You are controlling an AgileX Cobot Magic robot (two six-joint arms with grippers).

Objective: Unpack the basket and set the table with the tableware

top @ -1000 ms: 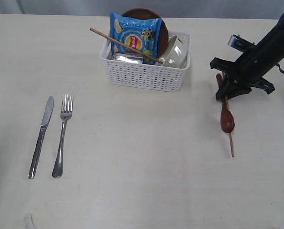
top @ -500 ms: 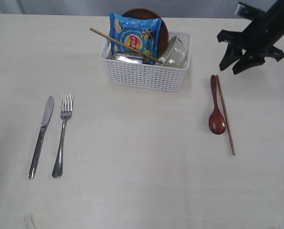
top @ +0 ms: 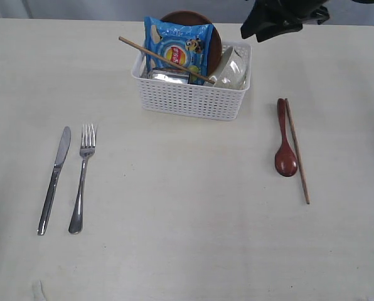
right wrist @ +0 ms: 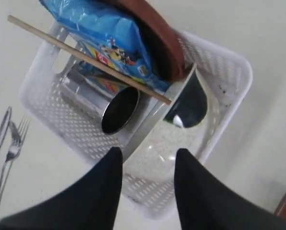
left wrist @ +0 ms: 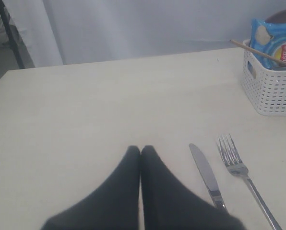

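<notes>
The white basket (top: 190, 97) stands at the back of the table (top: 187, 219). It holds an off-white bowl (right wrist: 181, 127), a steel cup (right wrist: 118, 111), a brown plate (right wrist: 158, 40) and one chopstick (right wrist: 85, 57) lying across the top. On the left lie the knife (top: 54, 179) and fork (top: 82, 179). The reddish spoon (top: 285, 143) and a second chopstick (top: 297, 150) lie on the right. My right gripper (right wrist: 148, 155) hangs open and empty above the bowl at the basket's right end (top: 257, 30). Well above the table, my left gripper (left wrist: 141, 149) is shut and empty.
A blue snack bag (top: 177, 47) stands upright in the basket against the plate, under the chopstick. The basket (left wrist: 272, 88) sits beyond the fork (left wrist: 241, 170) as the left wrist sees it. A grey wall lies past the table's far edge.
The right gripper left the spoon and chopstick lying on the table at right, lifted, and swung left to above the basket. Its jaws opened. The left arm has not moved.
</notes>
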